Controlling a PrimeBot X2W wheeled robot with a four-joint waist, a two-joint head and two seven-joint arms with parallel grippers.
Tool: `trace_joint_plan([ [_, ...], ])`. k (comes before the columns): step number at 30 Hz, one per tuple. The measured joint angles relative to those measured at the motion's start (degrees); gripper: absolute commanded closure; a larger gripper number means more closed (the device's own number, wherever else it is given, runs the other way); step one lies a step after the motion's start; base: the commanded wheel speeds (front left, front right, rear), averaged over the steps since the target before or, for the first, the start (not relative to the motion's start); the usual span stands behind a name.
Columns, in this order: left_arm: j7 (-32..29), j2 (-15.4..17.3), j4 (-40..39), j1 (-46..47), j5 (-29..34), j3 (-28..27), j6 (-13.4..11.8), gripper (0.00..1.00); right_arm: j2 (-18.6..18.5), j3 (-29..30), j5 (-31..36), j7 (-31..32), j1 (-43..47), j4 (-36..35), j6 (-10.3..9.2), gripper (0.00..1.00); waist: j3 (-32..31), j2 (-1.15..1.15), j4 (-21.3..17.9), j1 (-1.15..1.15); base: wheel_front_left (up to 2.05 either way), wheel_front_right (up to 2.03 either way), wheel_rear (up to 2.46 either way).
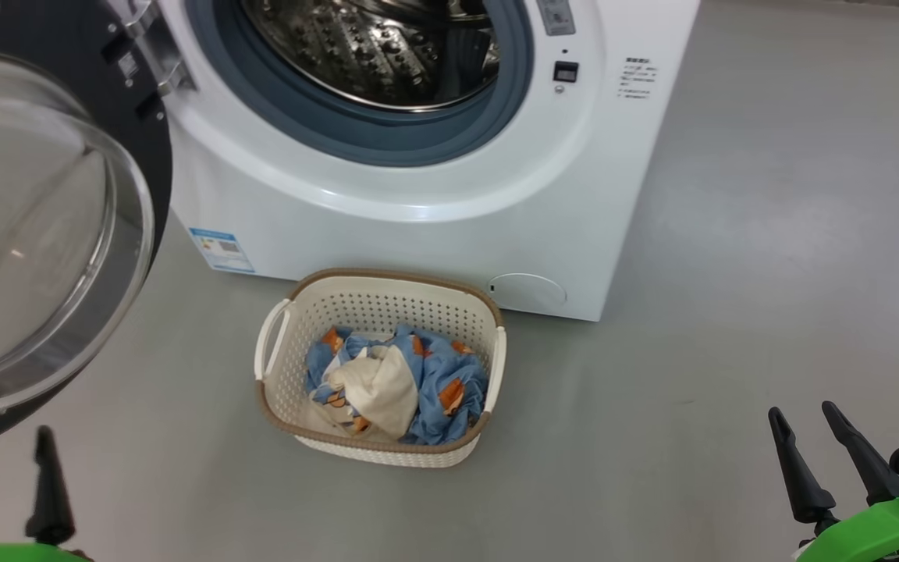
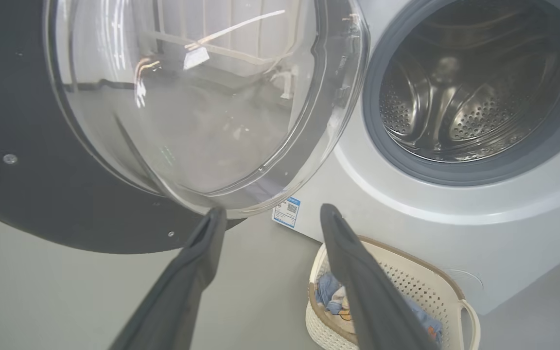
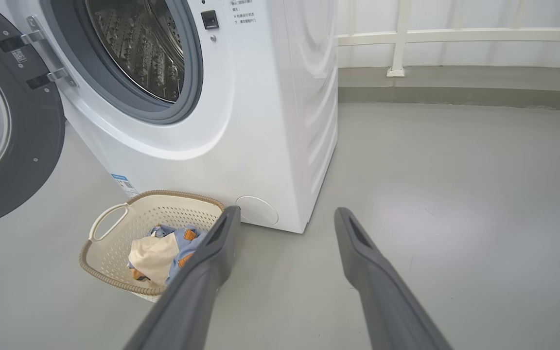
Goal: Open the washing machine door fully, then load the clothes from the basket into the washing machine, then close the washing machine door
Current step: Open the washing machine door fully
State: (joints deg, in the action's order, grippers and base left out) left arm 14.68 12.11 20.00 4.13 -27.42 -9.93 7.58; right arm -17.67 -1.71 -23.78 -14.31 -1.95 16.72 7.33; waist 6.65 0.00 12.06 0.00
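The left hand [image 1: 12, 441] and right hand [image 1: 801, 410] are released and empty. The clothes [image 1: 395, 382] sit in the basket [image 1: 387, 275] at frame centre, between them, apparently marginally nearer the left.

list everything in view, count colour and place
washing machine: one, white, centre
washing machine door: one, black rim, clear glass, open at left
basket: one, cream, brown rim, on floor before machine
clothes: heap, blue printed and cream, in basket
label sticker: one, blue, machine's lower left
round flap: one, white, machine's lower right
railing: one, white, behind machine
left gripper: one, dark, open, by door's lower edge
right gripper: one, dark, open, over floor
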Motion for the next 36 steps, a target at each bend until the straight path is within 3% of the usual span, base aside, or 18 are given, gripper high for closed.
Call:
trace_joint_plan([
  [15, 0.0, 0.2, -2.2, -0.8, 0.0, 9.7, 0.0, 0.00, 0.6, 0.4, 0.0, 0.0, 0.0, -0.5, 0.00, 0.00, -1.1, 0.00, -6.8, 0.00, 0.00, 0.00, 0.00],
  [36, 0.0, 1.3, -3.7, -1.0, -0.1, 14.9, 0.0, 0.00, 0.6, 0.7, 0.0, 0.0, 0.0, -1.2, 0.00, 0.00, -1.6, 0.00, -13.9, 0.00, 0.00, 0.00, 0.00],
])
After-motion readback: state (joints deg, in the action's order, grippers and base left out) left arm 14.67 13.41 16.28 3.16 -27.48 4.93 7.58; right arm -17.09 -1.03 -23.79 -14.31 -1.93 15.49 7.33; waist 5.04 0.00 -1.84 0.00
